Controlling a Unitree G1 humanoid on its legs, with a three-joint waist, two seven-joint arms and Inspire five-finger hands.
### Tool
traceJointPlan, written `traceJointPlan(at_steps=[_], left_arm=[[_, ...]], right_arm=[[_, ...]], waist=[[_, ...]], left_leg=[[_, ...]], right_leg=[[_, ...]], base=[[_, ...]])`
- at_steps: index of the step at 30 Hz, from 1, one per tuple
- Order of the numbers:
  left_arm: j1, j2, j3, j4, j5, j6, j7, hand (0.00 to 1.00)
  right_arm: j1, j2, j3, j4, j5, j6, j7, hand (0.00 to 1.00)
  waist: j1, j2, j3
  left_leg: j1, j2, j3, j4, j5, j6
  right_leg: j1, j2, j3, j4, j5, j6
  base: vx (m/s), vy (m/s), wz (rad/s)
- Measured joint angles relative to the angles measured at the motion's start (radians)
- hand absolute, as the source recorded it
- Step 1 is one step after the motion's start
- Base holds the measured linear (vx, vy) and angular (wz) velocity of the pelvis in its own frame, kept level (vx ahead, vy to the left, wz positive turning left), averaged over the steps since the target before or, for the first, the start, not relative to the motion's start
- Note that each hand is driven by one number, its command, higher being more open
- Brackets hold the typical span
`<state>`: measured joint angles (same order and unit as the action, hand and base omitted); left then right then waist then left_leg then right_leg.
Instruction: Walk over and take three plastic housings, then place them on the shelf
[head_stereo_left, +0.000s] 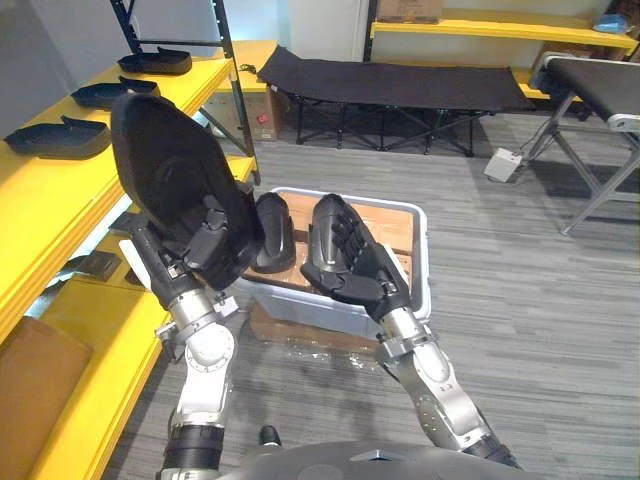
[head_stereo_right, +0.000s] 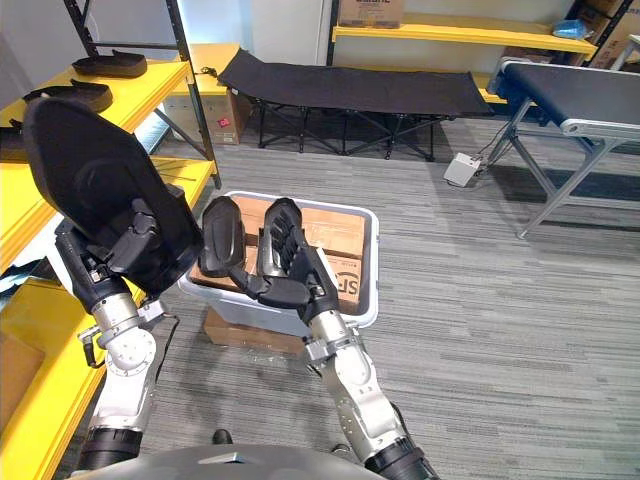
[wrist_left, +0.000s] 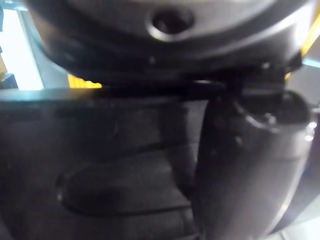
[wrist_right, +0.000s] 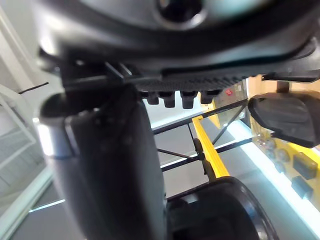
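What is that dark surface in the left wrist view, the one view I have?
Observer: A large black plastic housing, raised, with the left hand and its fingers curled on the lower end.
Operator: And the other arm?
Observer: The right hand is open over a pale grey plastic bin.
Operator: Anything shelved?
Observer: The yellow metal shelf carries three black housings on its top tier.

Even overhead light is washing the grey striped floor (head_stereo_left: 520, 300) and glossy yellow shelf boards (head_stereo_left: 60, 200), with soft shadows pooling under the black folding cot (head_stereo_left: 390, 85). The matte black plastic housing (head_stereo_left: 165, 170) is catching a faint sheen at upper left; in the right wrist view, backlight is silhouetting the dark right hand (wrist_right: 105, 165).
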<state>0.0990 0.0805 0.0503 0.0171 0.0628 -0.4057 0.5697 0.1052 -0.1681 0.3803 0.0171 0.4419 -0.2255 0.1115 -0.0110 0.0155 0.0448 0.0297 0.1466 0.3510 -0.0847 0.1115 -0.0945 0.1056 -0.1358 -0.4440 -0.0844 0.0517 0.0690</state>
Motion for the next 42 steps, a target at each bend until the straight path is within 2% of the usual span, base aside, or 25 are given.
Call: traceJointPlan(at_steps=[2,5,6,7,10,12,14,15,17,21,25,26,27,29,30,32,35,39,42], left_arm=[[0.052,0.019,0.008,-0.034,-0.062,0.002,-0.081,0.0],[0.104,0.021,0.03,-0.076,-0.121,0.018,-0.162,0.0],[0.126,0.02,0.045,-0.094,-0.16,0.029,-0.222,0.0],[0.136,0.021,0.05,-0.107,-0.175,0.04,-0.245,0.0],[0.181,0.022,0.075,-0.164,-0.255,0.062,-0.388,0.0],[0.208,0.023,0.089,-0.194,-0.301,0.065,-0.451,0.0],[0.252,0.022,0.116,-0.247,-0.352,0.066,-0.523,0.0],[0.258,0.022,0.121,-0.253,-0.358,0.066,-0.529,0.0],[0.305,0.021,0.171,-0.293,-0.411,0.066,-0.566,0.0],[0.376,0.015,0.234,-0.32,-0.47,0.06,-0.604,0.0],[0.399,0.012,0.236,-0.324,-0.485,0.06,-0.644,0.0],[0.395,0.012,0.236,-0.324,-0.485,0.06,-0.665,0.0],[0.368,0.012,0.22,-0.324,-0.485,0.06,-0.711,0.0],[0.346,0.012,0.2,-0.324,-0.485,0.06,-0.742,0.0],[0.335,0.012,0.183,-0.326,-0.485,0.057,-0.759,0.0],[0.334,0.012,0.182,-0.327,-0.484,0.058,-0.749,0.0],[0.331,0.015,0.181,-0.327,-0.485,0.058,-0.749,0.0],[0.314,0.045,0.147,-0.326,-0.484,0.06,-0.783,0.0],[0.298,0.055,0.129,-0.326,-0.484,0.059,-0.818,0.0]], right_arm=[[0.004,-0.039,-0.055,0.003,0.015,0.045,0.045,1.0],[0.004,-0.067,-0.106,0.013,0.015,0.05,0.062,1.0],[0.004,-0.074,-0.128,0.019,0.014,0.052,0.063,1.0],[0.004,-0.074,-0.138,0.025,0.015,0.053,0.063,1.0],[-0.012,-0.074,-0.152,0.066,0.013,0.07,0.067,1.0],[-0.031,-0.076,-0.142,0.097,0.006,0.08,0.067,1.0],[-0.065,-0.082,-0.111,0.129,-0.008,0.091,0.055,1.0],[-0.069,-0.081,-0.109,0.131,-0.009,0.092,0.054,1.0],[-0.106,-0.08,-0.094,0.134,-0.015,0.093,0.052,1.0],[-0.17,-0.08,-0.094,0.133,-0.037,0.094,0.048,1.0],[-0.193,-0.075,-0.095,0.132,-0.037,0.104,0.037,1.0],[-0.187,-0.073,-0.099,0.129,-0.037,0.11,0.032,1.0],[-0.161,-0.075,-0.124,0.114,-0.044,0.118,0.024,1.0],[-0.142,-0.085,-0.146,0.114,-0.065,0.122,0.013,1.0],[-0.136,-0.098,-0.158,0.114,-0.094,0.125,0.009,1.0],[-0.128,-0.082,-0.158,0.114,-0.119,0.124,0.033,1.0],[-0.109,-0.066,-0.158,0.11,-0.118,0.122,0.054,1.0],[-0.036,-0.055,-0.188,0.07,-0.11,0.102,0.052,1.0],[-0.015,-0.054,-0.211,0.067,-0.108,0.081,0.059,1.0]], waist=[[0.009,0.004,0.002],[0.013,0.008,0.0],[0.022,0.011,0.001],[0.029,0.012,0.0],[0.064,0.018,-0.003],[0.087,0.021,-0.004],[0.127,0.023,-0.003],[0.133,0.023,-0.003],[0.169,0.024,-0.003],[0.197,0.024,-0.003],[0.196,0.023,0.004],[0.178,0.022,0.01],[0.143,0.026,0.026],[0.139,0.033,0.031],[0.153,0.047,0.051],[0.152,0.056,0.072],[0.143,0.05,0.077],[0.117,0.031,0.085],[0.119,0.04,0.089]], left_leg=[[-0.001,0.0,-0.001,0.0,0.002,0.003],[-0.005,-0.001,-0.015,0.0,0.003,0.003],[-0.006,-0.003,-0.033,0.001,0.004,0.004],[-0.006,-0.004,-0.043,0.001,0.005,0.004],[-0.024,-0.016,-0.115,0.001,0.013,0.009],[-0.032,-0.023,-0.149,0.001,0.017,0.012],[-0.044,-0.037,-0.212,0.001,0.022,0.016],[-0.044,-0.038,-0.216,0.001,0.022,0.016],[-0.046,-0.049,-0.248,0.001,0.024,0.018],[-0.044,-0.049,-0.264,0.001,0.022,0.01],[-0.085,-0.048,-0.282,0.026,0.024,0.025],[-0.112,-0.04,-0.238,0.059,0.012,0.047],[-0.148,-0.009,-0.118,0.118,0.014,0.071],[-0.164,0.008,-0.052,0.14,0.022,0.081],[-0.166,0.0,-0.045,0.135,0.027,0.088],[-0.16,-0.022,-0.046,0.125,0.023,0.092],[-0.157,-0.041,-0.049,0.114,0.024,0.099],[-0.159,-0.076,-0.11,0.095,0.038,0.112],[-0.162,-0.099,-0.129,0.064,0.067,0.117]], right_leg=[[-0.001,0.0,-0.002,0.0,-0.002,0.005],[0.005,0.0,-0.019,0.0,-0.004,0.008],[0.016,0.0,-0.04,0.0,-0.006,0.009],[0.021,0.001,-0.051,0.0,-0.007,0.009],[0.05,0.0,-0.136,0.005,-0.014,0.016],[0.064,0.0,-0.174,0.005,-0.016,0.019],[0.093,-0.003,-0.237,0.006,-0.025,0.029],[0.096,-0.004,-0.241,0.006,-0.025,0.029],[0.117,-0.006,-0.267,0.006,-0.034,0.035],[0.125,-0.009,-0.278,0.026,-0.053,0.035],[0.129,-0.008,-0.335,0.067,-0.083,0.033],[0.139,-0.008,-0.377,0.07,-0.085,0.035],[0.162,-0.011,-0.449,0.09,-0.096,0.047],[0.165,-0.025,-0.491,0.116,-0.108,0.054],[0.16,-0.044,-0.499,0.151,-0.122,0.056],[0.151,-0.08,-0.494,0.198,-0.147,0.062],[0.136,-0.108,-0.469,0.242,-0.168,0.067],[0.107,-0.11,-0.338,0.312,-0.243,0.059],[0.084,-0.124,-0.331,0.36,-0.271,0.062]], base=[[0.0,0.0,0.0],[0.01,-0.002,0.15],[0.04,-0.011,0.3],[0.05,-0.016,0.36],[0.04,-0.016,0.64],[0.03,-0.004,0.66],[0.02,0.001,0.79],[0.01,0.014,0.57],[0.0,0.025,0.43],[-0.02,0.033,0.2],[-0.04,0.019,0.36],[-0.07,0.005,1.41],[-0.05,0.018,1.49],[-0.03,0.065,1.02],[-0.02,0.097,0.41],[-0.03,0.127,0.17],[-0.03,0.098,0.07],[-0.07,0.054,0.48],[-0.05,0.013,0.29]])
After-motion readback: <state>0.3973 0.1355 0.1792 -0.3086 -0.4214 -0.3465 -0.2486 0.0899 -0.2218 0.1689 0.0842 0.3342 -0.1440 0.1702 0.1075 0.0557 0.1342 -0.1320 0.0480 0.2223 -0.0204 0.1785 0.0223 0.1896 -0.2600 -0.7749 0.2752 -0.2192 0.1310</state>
